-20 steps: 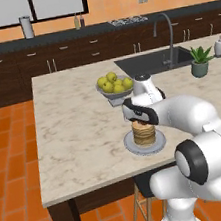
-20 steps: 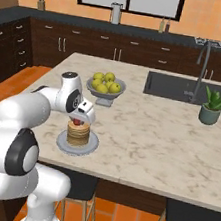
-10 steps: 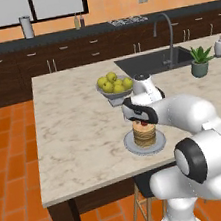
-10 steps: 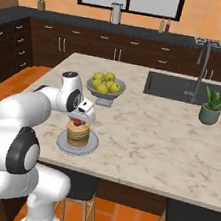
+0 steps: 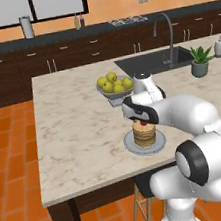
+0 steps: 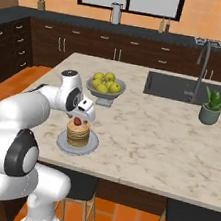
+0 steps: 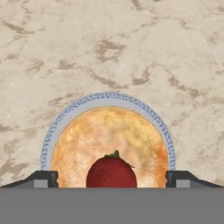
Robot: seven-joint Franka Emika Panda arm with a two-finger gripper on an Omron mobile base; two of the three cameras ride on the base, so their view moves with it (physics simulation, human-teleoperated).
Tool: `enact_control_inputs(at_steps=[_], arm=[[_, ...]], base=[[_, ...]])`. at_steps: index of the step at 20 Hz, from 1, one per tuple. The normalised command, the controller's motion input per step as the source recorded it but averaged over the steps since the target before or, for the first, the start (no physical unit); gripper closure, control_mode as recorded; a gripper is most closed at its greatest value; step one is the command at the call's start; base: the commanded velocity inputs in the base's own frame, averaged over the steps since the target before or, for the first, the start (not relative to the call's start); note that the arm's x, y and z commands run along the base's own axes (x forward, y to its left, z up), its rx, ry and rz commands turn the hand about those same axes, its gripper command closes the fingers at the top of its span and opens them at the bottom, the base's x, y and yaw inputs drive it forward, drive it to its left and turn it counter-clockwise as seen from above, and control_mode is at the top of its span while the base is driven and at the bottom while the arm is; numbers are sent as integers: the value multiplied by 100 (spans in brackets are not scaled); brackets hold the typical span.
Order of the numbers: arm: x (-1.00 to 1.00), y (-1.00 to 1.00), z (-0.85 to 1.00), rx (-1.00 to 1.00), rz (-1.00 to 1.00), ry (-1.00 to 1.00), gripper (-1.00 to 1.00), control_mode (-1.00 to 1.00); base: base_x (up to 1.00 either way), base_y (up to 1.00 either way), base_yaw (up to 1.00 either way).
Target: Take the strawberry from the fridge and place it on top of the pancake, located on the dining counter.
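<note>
the strawberry (image 7: 111, 171) sits on the pancake (image 7: 110, 146) stack, on its plate (image 6: 77, 143) near the front edge of the dining counter (image 6: 144, 133). the gripper (image 7: 111, 179) hovers just above with fingers spread wide, grasping nothing. one bowl of fruits (image 6: 106, 85) stands just behind (five or so), one potted plant (image 6: 212, 107) well right by the sink (image 6: 189, 90); bare marble lies between.

Barely a flicker here: the gripper (image 7: 112, 178) shows no shift that can be made out against a second ago, and neither does the strawberry (image 7: 111, 171) between its tips on the pancake (image 7: 109, 133). If the fingertips (image 7: 43, 178) have widened, the smaller earlier views cannot show it. Right now they stand wide on either side of the berry, clear of it.
</note>
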Motion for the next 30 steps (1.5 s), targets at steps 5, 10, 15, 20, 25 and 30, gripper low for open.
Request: enact_control_inputs(at_steps=[5, 10, 15, 20, 25, 30], arm=[[-11, 0, 77, 3, 0, -4, -100, -100], [-69, -18, 72, 14, -1, 0, -100, -100], [-100, -58, 22, 28, 0, -15, -100, -100], [-87, -78, 1, 49, 0, -18, -100, -100], [-31, -82, -16, 64, 0, -8, -100, -100], [-10, -59, -14, 39, 0, -3, -100, -100]], base=[[0, 0, 0], [0, 0, 0], [0, 0, 0], [0, 0, 0], [0, 0, 0], [0, 0, 0]])
